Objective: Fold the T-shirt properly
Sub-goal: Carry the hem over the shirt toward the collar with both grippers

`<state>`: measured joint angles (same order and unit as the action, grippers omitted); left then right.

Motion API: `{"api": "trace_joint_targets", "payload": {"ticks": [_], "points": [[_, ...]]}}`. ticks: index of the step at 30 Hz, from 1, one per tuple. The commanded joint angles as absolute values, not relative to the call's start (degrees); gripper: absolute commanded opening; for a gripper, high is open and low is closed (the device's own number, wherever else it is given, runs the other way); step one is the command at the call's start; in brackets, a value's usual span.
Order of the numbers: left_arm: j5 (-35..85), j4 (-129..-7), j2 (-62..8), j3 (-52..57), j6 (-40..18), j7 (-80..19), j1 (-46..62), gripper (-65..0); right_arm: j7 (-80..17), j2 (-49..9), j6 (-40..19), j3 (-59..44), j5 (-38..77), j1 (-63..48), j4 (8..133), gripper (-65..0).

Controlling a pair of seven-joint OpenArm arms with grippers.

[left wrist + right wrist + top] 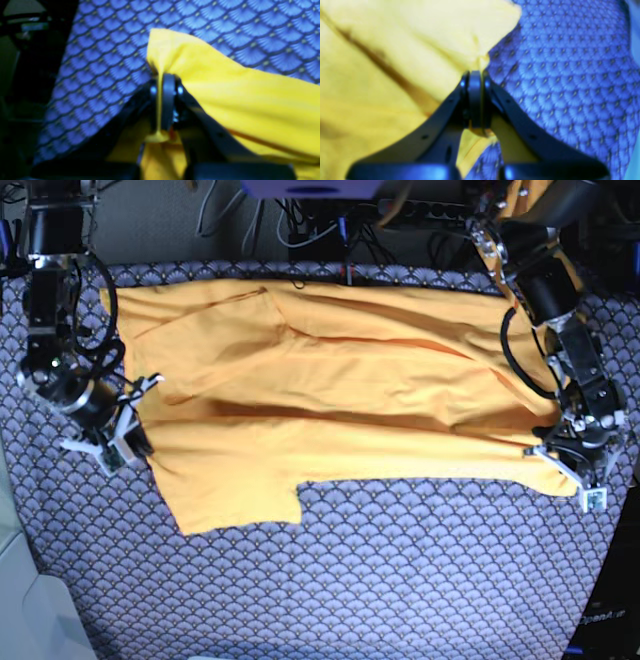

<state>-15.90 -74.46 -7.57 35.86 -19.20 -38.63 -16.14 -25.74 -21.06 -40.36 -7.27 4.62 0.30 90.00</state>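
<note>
From the base view I have both arms reaching down onto the worktop (400, 580), one at each side of the T-shirt (330, 400). The shirt lies spread across the blue-grey scale-patterned cloth (420, 570), wide across the view, with a fold ridge running along its middle and a stepped lower edge toward the near side.

My left arm comes in from the far corner on the base view's right and bends down so that the left end effector (570, 470) sits at the shirt's near corner on that side. In its wrist view the left end effector (162, 100) has its fingers together, clamped on a thin pinch of yellow fabric that runs up between the pads; the shirt (237, 100) fans out from there to the right over the patterned cloth (100, 62).

My right arm drops from the far corner on the base view's left, elbow folded, wrist angled in toward the shirt's edge, where the right end effector (135, 438) meets the cloth. Its wrist view shows the right end effector (476, 97) closed as well, with a bunch of the shirt (395, 50) gathered at the fingertips and a little yellow showing below the pads. The shirt fills the left half of that view, the patterned cloth the right.

Both wrist views are soft in focus, so I cannot tell how many layers each grip holds.
</note>
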Motion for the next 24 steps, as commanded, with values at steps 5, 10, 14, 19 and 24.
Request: {"api": "trace_joint_targets", "payload": {"ticks": [5,10,14,19,24], "points": [[-13.85,-79.78,-8.66,35.82,-18.77,-39.08,-14.46,-65.0,-24.66,-21.67,-40.00,-13.05,5.32,-4.44,96.48,-65.0],[-6.55,-83.56,-10.77,35.82,-18.77,-41.71,-9.80,-65.0,-24.66,-17.45,-40.00,-19.30,4.79,-9.10,101.49,-65.0],[-2.51,-86.37,-11.30,35.82,-18.77,-43.56,-6.11,-65.0,-24.66,-16.13,-40.00,-22.29,5.05,-12.70,103.78,-65.0],[-2.07,-89.71,-11.30,35.82,-18.77,-43.56,-1.71,-65.0,-24.04,-15.43,-40.00,-22.37,5.23,-16.92,103.87,-65.0],[-2.07,-92.26,-10.95,35.82,-18.77,-43.91,1.54,-65.0,-23.96,-14.73,-40.00,-22.37,5.23,-19.91,103.87,-65.0]]}}
